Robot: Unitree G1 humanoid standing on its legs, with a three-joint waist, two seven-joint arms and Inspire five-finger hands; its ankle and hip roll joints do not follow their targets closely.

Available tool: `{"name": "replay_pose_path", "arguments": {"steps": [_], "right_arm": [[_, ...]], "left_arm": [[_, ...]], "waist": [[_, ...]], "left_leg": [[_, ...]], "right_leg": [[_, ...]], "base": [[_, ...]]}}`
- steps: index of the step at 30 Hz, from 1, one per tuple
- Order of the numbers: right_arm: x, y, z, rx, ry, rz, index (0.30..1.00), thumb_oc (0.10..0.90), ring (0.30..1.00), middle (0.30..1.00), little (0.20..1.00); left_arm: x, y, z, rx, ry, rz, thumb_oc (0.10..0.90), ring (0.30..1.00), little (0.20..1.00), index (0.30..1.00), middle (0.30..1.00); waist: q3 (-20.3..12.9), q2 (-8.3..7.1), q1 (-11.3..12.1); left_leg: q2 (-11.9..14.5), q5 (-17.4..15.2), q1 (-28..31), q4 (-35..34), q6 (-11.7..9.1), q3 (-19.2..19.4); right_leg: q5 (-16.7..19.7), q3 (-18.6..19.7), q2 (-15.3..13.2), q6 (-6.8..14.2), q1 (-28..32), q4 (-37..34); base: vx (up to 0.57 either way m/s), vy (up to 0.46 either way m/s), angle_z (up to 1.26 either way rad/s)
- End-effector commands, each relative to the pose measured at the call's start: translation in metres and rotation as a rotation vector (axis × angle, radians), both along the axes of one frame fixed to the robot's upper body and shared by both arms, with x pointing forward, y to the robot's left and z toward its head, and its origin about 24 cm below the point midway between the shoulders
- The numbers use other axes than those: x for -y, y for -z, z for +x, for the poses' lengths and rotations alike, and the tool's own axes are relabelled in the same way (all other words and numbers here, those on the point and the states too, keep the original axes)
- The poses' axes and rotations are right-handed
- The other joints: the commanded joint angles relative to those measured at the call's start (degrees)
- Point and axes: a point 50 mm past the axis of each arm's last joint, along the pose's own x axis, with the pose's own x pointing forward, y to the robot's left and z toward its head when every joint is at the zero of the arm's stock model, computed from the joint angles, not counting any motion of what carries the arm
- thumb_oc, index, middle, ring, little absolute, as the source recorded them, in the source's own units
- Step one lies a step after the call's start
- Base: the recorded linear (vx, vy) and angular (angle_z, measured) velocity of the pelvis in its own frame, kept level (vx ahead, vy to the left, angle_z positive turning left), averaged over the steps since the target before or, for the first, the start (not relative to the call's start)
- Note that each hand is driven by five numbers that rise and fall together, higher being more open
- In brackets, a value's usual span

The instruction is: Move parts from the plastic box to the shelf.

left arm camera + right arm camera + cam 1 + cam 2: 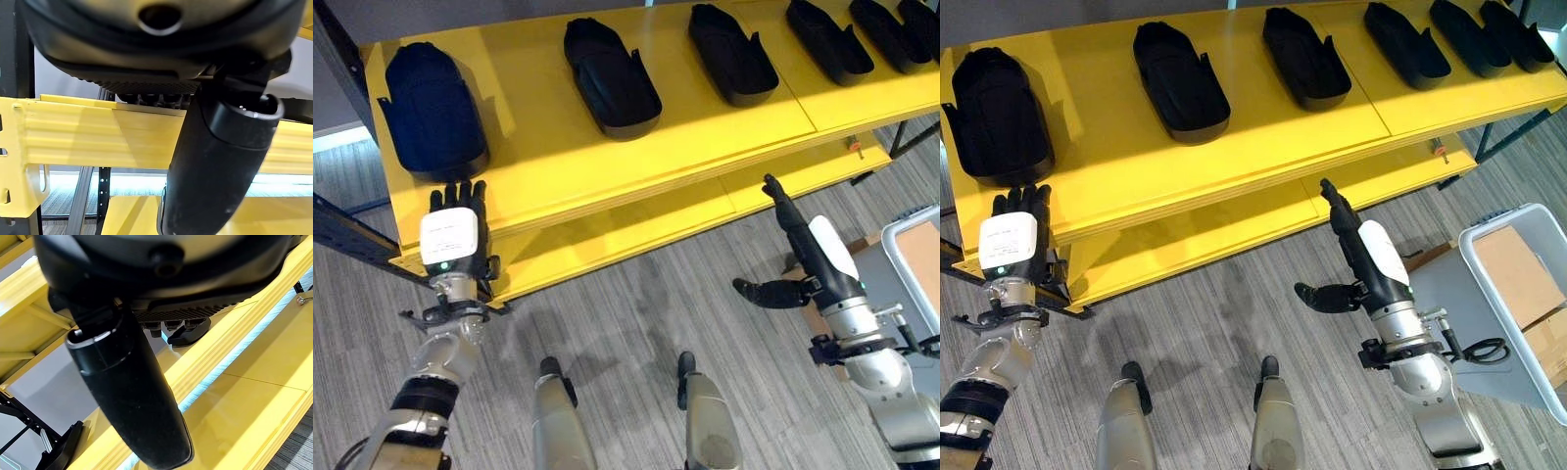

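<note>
My left hand sat at the left of the frame with its fingers straight and together, tips over the top board of the yellow shelf, holding nothing. Just above it, on the shelf's top board, lay the leftmost black part, close to the fingertips but not gripped. My right hand hung at centre right, out in front of the shelf's lower board, fingers stretched toward it and the thumb splayed out sideways, likewise empty. Further along the top board, running toward the upper right, I saw a row of more black parts, each lying apart from the next. At the right edge stood the grey plastic box, with a brown cardboard piece inside it.
</note>
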Motion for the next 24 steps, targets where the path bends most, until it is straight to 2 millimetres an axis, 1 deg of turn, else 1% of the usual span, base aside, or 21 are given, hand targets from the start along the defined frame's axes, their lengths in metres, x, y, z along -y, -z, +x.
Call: {"name": "replay_pose_path", "arguments": {"steps": [1,2,3,4,5,6,7,8,11,14,15,16,18,19,20,22,23,24], "right_arm": [[-0.008,-0.048,-0.004,0.251,-0.077,0.018,1.0,0.9,1.0,1.0,1.0],[-0.009,-0.048,-0.004,0.248,-0.079,0.022,1.0,0.9,1.0,1.0,1.0],[-0.009,-0.047,-0.004,0.247,-0.079,0.021,1.0,0.9,1.0,1.0,1.0],[-0.01,-0.047,-0.003,0.249,-0.085,0.029,1.0,0.9,1.0,1.0,1.0],[-0.01,-0.047,-0.003,0.248,-0.086,0.029,1.0,0.9,1.0,1.0,1.0],[-0.01,-0.047,-0.003,0.248,-0.086,0.033,1.0,0.9,1.0,1.0,1.0],[-0.01,-0.047,-0.003,0.248,-0.084,0.036,1.0,0.9,1.0,1.0,1.0],[-0.01,-0.046,-0.003,0.246,-0.086,0.035,1.0,0.9,1.0,1.0,1.0],[-0.01,-0.045,-0.001,0.246,-0.078,0.04,1.0,0.9,1.0,1.0,1.0],[-0.007,-0.042,-0.001,0.236,-0.062,0.038,1.0,0.9,1.0,1.0,1.0],[-0.004,-0.037,0.0,0.214,-0.045,0.055,1.0,0.9,1.0,1.0,1.0],[0.001,-0.024,-0.002,0.147,-0.035,0.095,1.0,0.9,1.0,1.0,1.0],[0.003,-0.015,-0.006,0.098,-0.04,0.136,1.0,0.9,1.0,1.0,1.0],[0.003,-0.01,-0.006,0.072,-0.049,0.163,1.0,0.9,1.0,1.0,1.0],[0.003,-0.006,-0.007,0.052,-0.054,0.186,1.0,0.9,1.0,1.0,1.0],[0.003,-0.006,-0.007,0.049,-0.054,0.186,1.0,0.9,1.0,1.0,1.0],[0.0,0.01,-0.012,-0.025,-0.074,0.24,1.0,0.9,1.0,1.0,1.0],[-0.001,0.016,-0.015,-0.059,-0.085,0.265,1.0,0.9,1.0,1.0,1.0]], "left_arm": [[-0.001,0.022,-0.006,-0.133,0.016,-0.004,0.9,1.0,1.0,1.0,1.0],[0.002,0.028,-0.008,-0.15,0.025,-0.02,0.9,1.0,1.0,1.0,1.0],[0.002,0.029,-0.009,-0.15,0.025,-0.021,0.9,1.0,1.0,1.0,1.0],[0.008,0.037,-0.012,-0.172,0.049,-0.036,0.9,1.0,1.0,1.0,1.0],[0.008,0.037,-0.013,-0.173,0.048,-0.036,0.9,1.0,1.0,1.0,1.0],[0.016,0.046,-0.019,-0.196,0.086,-0.061,0.9,1.0,1.0,1.0,1.0],[0.02,0.052,-0.024,-0.213,0.106,-0.076,0.9,1.0,1.0,1.0,1.0],[0.019,0.052,-0.025,-0.215,0.105,-0.077,0.9,1.0,1.0,1.0,1.0],[0.032,0.065,-0.039,-0.258,0.176,-0.13,0.9,1.0,1.0,1.0,1.0],[0.043,0.077,-0.061,-0.298,0.244,-0.269,0.9,1.0,1.0,1.0,1.0],[0.053,0.083,-0.074,-0.299,0.29,-0.455,0.9,1.0,1.0,1.0,1.0],[0.064,0.089,-0.094,-0.296,0.324,-0.706,0.9,1.0,1.0,1.0,1.0],[0.069,0.096,-0.11,-0.258,0.317,-1.033,0.9,1.0,1.0,1.0,1.0],[0.076,0.099,-0.115,-0.221,0.337,-1.281,0.9,1.0,1.0,1.0,1.0],[0.081,0.102,-0.119,-0.206,0.34,-1.429,0.9,1.0,1.0,1.0,1.0],[0.081,0.102,-0.12,-0.209,0.339,-1.434,0.9,1.0,1.0,1.0,1.0],[0.097,0.096,-0.127,-0.191,0.43,-1.677,0.9,1.0,1.0,1.0,1.0],[0.1,0.099,-0.132,-0.194,0.432,-1.748,0.9,1.0,1.0,1.0,1.0]], "waist": [[-3.14,-1.72,-0.4],[-3.14,-1.61,-0.26],[-3.14,-1.6,-0.28],[-3.19,-1.38,-0.08],[-3.21,-1.36,-0.14],[-3.35,-1.04,0.18],[-3.52,-0.72,0.36],[-3.57,-0.7,0.28],[-4.31,0.27,0.96],[-5.33,1.37,1.75],[-6.01,2.26,2.35],[-7.99,3.45,2.87],[-8.94,4.42,2.89],[-9.67,4.95,3.19],[-10.48,5.43,3.28],[-10.54,5.51,3.11],[-13.06,6.52,3.69],[-13.98,6.76,3.82]], "left_leg": [[0.33,5.38,1.17,-3.83,-0.49,-1.58],[0.4,5.64,1.4,-4.29,-0.51,-1.67],[0.41,5.69,1.48,-4.38,-0.52,-1.66],[0.44,5.95,1.8,-4.99,-0.49,-1.72],[0.45,6.01,1.93,-5.14,-0.51,-1.72],[0.46,6.23,2.31,-5.75,-0.44,-1.95],[0.39,6.38,2.66,-6.3,-0.42,-1.97],[0.4,6.45,2.85,-6.48,-0.43,-1.96],[0.22,7.06,4.4,-8.63,-0.34,-2.16],[-0.04,8.33,7.17,-12.26,-0.23,-2.18],[-0.18,8.98,9.4,-14.86,-0.23,-2.35],[-0.39,11.04,11.98,-19.4,-0.05,-2.4],[-0.88,12.2,14.73,-22.86,-0.16,-2.31],[-1.04,13.13,15.58,-24.36,-0.21,-2.37],[-1.16,13.8,16.02,-25.5,-0.09,-2.45],[-1.15,13.94,16.23,-25.81,-0.11,-2.57],[-1.45,14.98,18.22,-28.71,-0.16,-2.71],[-1.57,15.15,18.84,-29.45,-0.11,-2.73]], "right_leg": [[5.3,0.52,-0.78,-1.34,-1.72,-0.59],[5.41,0.52,-0.62,-1.34,-1.54,-0.82],[5.44,0.5,-0.61,-1.35,-1.47,-0.89],[5.45,0.16,-0.58,-1.33,-1.16,-1.14],[5.48,0.11,-0.57,-1.34,-1.02,-1.24],[5.45,-0.02,-0.59,-1.35,-0.63,-1.45],[5.42,-0.2,-0.57,-1.31,-0.21,-1.67],[5.47,-0.26,-0.56,-1.32,-0.03,-1.81],[5.54,-0.92,-0.47,-1.26,1.56,-2.89],[5.75,-1.92,-0.13,-1.08,4.16,-4.83],[5.43,-2.95,-0.18,-0.86,6.49,-5.97],[5.91,-4.69,-0.02,-0.66,8.99,-8.37],[5.64,-6.14,-0.03,-0.43,11.65,-10.01],[5.67,-7.01,-0.08,-0.34,12.9,-10.99],[5.94,-7.63,0.02,-0.33,13.65,-12.09],[6.02,-7.87,0.06,-0.34,13.99,-12.38],[5.99,-9.89,0.04,-0.1,17.13,-15.13],[6.08,-10.47,-0.01,0.01,18.25,-16.19]], "base": [[0.0,0.0,0.0],[0.0,0.0,0.0],[0.0,0.0,0.0],[0.0,0.0,0.0],[0.0,0.0,0.0],[0.0,0.0,0.0],[0.0,0.0,0.0],[0.0,0.0,0.0],[0.01,-0.012,0.01],[0.06,-0.057,0.05],[0.11,-0.105,0.11],[0.1,-0.117,0.15],[0.06,-0.073,0.41],[0.03,-0.038,0.52],[0.02,-0.026,0.31],[0.03,-0.024,0.2],[0.05,-0.055,0.2],[0.04,-0.062,0.26]]}}
